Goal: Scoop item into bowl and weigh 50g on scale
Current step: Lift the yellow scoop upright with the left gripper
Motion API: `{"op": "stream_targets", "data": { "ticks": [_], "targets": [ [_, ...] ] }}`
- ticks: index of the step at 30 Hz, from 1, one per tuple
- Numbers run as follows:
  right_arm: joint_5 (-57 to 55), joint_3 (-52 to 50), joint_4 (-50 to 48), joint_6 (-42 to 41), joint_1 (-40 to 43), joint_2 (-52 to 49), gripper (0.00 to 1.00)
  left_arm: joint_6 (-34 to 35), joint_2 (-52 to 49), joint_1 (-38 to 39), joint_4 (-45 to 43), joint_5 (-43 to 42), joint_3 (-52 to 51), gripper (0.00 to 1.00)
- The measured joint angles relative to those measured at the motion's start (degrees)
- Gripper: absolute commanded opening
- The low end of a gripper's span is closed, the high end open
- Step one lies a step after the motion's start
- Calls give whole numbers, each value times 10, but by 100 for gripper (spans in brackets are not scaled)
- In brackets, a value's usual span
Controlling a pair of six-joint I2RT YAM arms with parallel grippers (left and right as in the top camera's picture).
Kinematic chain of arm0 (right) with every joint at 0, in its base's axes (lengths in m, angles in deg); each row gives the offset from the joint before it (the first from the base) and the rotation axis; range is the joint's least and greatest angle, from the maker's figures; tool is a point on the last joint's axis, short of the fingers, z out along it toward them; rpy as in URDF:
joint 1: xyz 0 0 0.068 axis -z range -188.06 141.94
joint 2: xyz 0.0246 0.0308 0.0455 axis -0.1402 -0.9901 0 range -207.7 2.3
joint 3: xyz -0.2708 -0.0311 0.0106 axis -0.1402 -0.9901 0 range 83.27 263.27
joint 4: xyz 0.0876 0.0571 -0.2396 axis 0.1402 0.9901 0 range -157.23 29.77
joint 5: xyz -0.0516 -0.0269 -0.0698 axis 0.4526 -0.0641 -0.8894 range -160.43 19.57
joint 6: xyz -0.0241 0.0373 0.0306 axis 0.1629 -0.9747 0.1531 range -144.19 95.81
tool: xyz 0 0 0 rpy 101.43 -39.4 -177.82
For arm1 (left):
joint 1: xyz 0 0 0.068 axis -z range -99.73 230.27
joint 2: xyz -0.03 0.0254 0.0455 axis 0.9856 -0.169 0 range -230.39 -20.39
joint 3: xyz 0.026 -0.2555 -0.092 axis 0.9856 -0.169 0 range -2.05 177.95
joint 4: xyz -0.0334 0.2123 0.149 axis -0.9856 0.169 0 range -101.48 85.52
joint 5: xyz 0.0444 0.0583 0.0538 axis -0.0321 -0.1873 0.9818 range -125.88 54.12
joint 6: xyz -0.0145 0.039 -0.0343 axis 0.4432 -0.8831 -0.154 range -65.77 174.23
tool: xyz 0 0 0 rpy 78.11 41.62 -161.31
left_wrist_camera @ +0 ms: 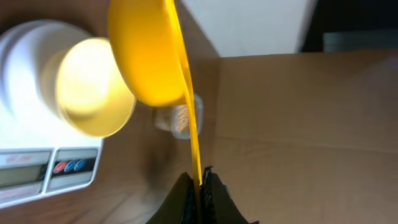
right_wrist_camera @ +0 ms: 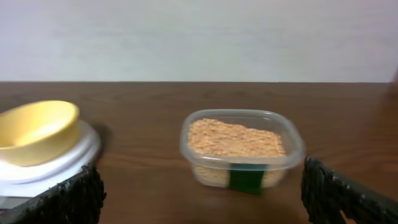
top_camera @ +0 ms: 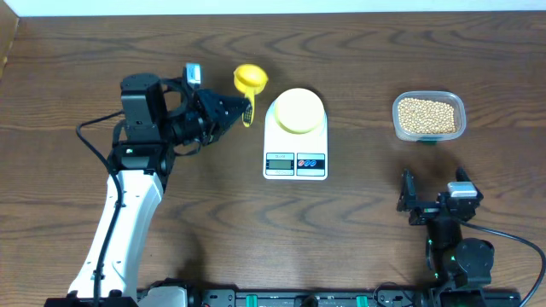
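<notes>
Left arm, raised above the desk: jaws clenched on the handle of a yellow scoop, which appears empty. Right arm: jaws released, holding nothing. Scale, mid-desk, carries the bowl, apparently empty. Clear tub, well to the right, holds all the beans. Hazards: the scoop must cross over the scale to reach the tub, so a low pass could knock the bowl off. The edge-on grip on a thin handle may also let a loaded scoop twist and spill.
</notes>
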Motion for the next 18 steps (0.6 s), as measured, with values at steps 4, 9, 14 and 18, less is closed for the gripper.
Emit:
{"op": "stream_targets", "data": {
  "ticks": [4,9,14,18],
  "targets": [
    [74,0,-21,-52,0,0,99,14,0,0,-18,-11,0,7],
    [125,0,-93,-87,0,0,99,18,0,0,-25,-13,0,7],
    [135,0,-105,-100,0,0,99,24,0,0,-53,-17,0,8],
    [113,0,-41,-103,0,0,99,26,0,0,-83,-24,0,7]
  ]
}}
